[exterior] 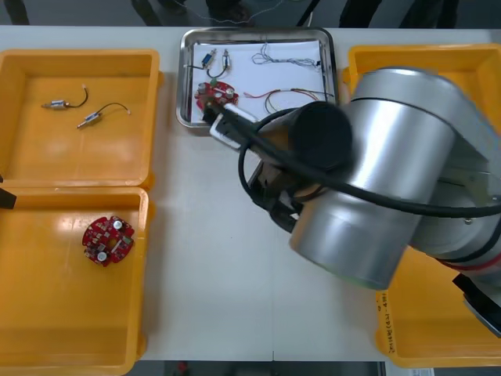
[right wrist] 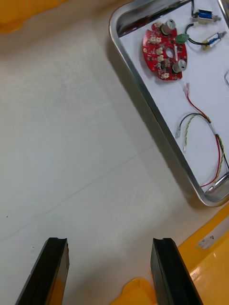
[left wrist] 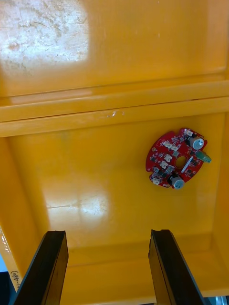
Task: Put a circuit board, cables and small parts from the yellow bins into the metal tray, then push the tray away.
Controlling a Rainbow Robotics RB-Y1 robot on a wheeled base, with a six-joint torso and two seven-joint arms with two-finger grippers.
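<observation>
Fingers on your left gripper (left wrist: 107,233) are spread and empty, parked over the near left yellow bin (left wrist: 95,200) with its spare board (left wrist: 176,158). Your right gripper (right wrist: 109,243) is also released, over bare table (right wrist: 71,119) just short of the metal tray (exterior: 182,78). The tray holds a circuit board (right wrist: 162,50), red and yellow cable (right wrist: 210,138) and small metal parts (right wrist: 205,16). Loading looks done, so I read that stance as drawing back after the push.

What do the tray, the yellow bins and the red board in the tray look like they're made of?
The metal tray: probably steel or aluminium, rim polished and reflective; the inside looks matte white, maybe a liner. The yellow bins: likely moulded plastic, glossy, with glare patches on the floor. The circuit board: rigid red-coated laminate, it seems, carrying silvery-capped components.
</observation>
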